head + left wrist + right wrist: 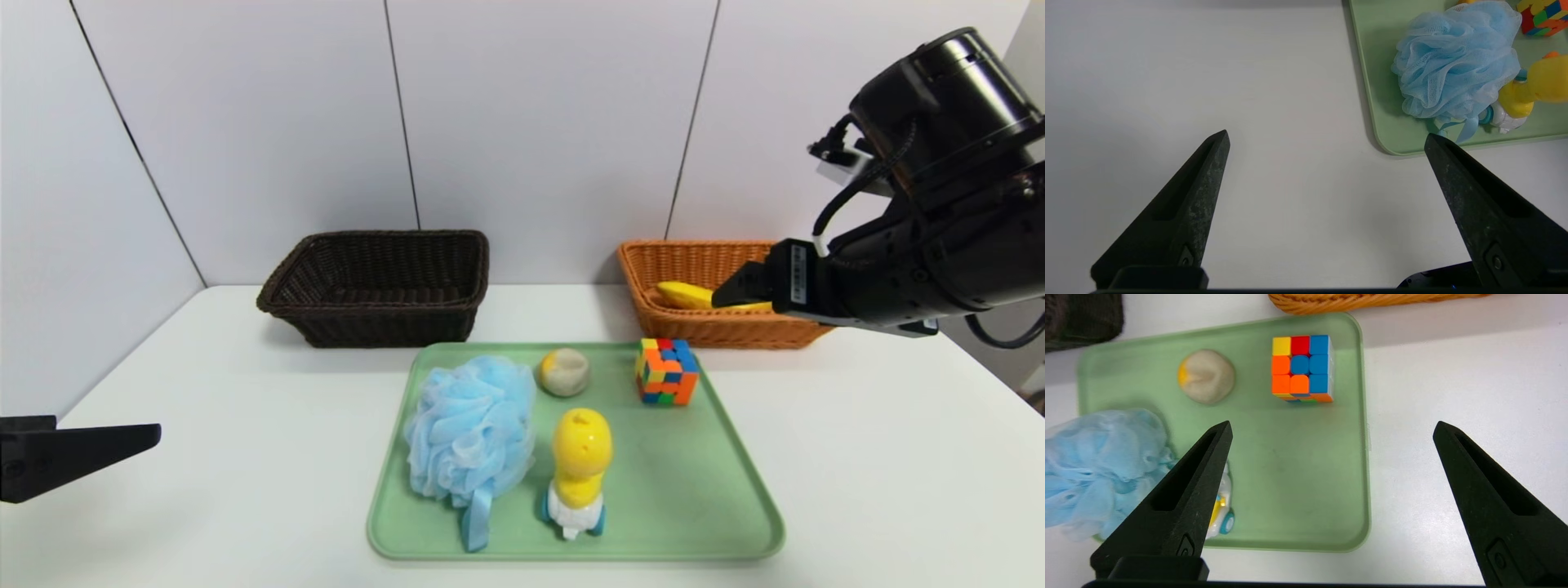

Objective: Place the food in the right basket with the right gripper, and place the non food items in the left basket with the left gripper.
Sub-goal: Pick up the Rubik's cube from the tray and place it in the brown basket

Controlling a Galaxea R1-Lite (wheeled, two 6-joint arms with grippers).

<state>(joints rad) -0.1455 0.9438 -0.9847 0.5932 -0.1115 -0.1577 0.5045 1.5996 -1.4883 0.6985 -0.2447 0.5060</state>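
On the green tray (735, 457) lie a blue mesh bath pouf (469, 433), a round beige bun (564, 371), a colourful puzzle cube (667, 371) and a yellow duck toy on wheels (580, 465). A yellow banana (686, 296) rests in the orange right basket (694, 261). The dark brown left basket (380, 286) looks empty. My right gripper (1333, 424) hangs open and empty, raised in front of the orange basket, above the tray's right side near the cube (1301, 367). My left gripper (1327, 136) is open and empty, raised over the table left of the tray.
Both baskets stand at the back against the white panelled wall. The tray sits mid-table in front of them. Bare white tabletop (882, 457) stretches on both sides of the tray, and the table's left edge (122, 359) runs near the left gripper.
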